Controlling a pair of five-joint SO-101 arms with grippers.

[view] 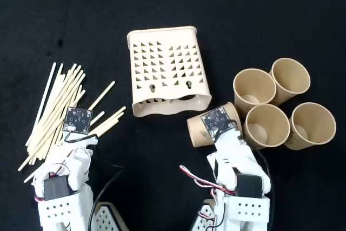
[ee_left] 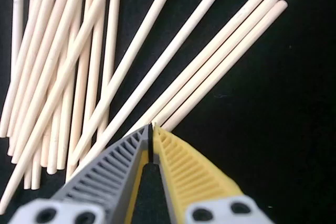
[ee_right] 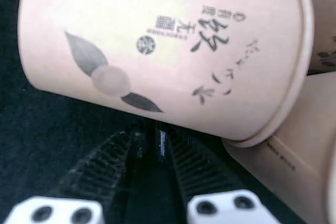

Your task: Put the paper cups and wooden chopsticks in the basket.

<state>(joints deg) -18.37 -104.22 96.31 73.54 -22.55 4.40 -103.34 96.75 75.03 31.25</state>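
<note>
Five tan paper cups are being carried on the right half of the black tabletop [view: 162, 158]. Four upright cups [view: 254, 87] are being kept in a tight cluster, mouths up, walls touching or nearly so. The fifth, a tipped paper cup [view: 195, 131], is being left on its side just beside that cluster, between it and the basket's near corner. Its rim end is next to the cluster and its base is pointed toward the tabletop's middle.

Over it the right end effector [ee_right: 157, 132] is being held slightly open with nothing between its dark fingers. The tips are being kept just short of the tipped paper cup's printed wall; whether they touch it cannot be told.

At centre, a cream plastic basket with triangular perforations [view: 168, 68] is being left lying flat, perforated wall up, wavy edge toward the arms.

On the left side a loose pile of pale wooden chopsticks [view: 54, 106] is being spread out, well apart from the cups. Most are parallel and slanted, and a few strays are fanned toward the basket.

Above the pile's near edge the left end effector [ee_left: 152, 132], one finger grey and one yellow, is being held closed, tips together, nothing gripped. The tips are right at the ends of two or three sticks; contact cannot be told.
</note>
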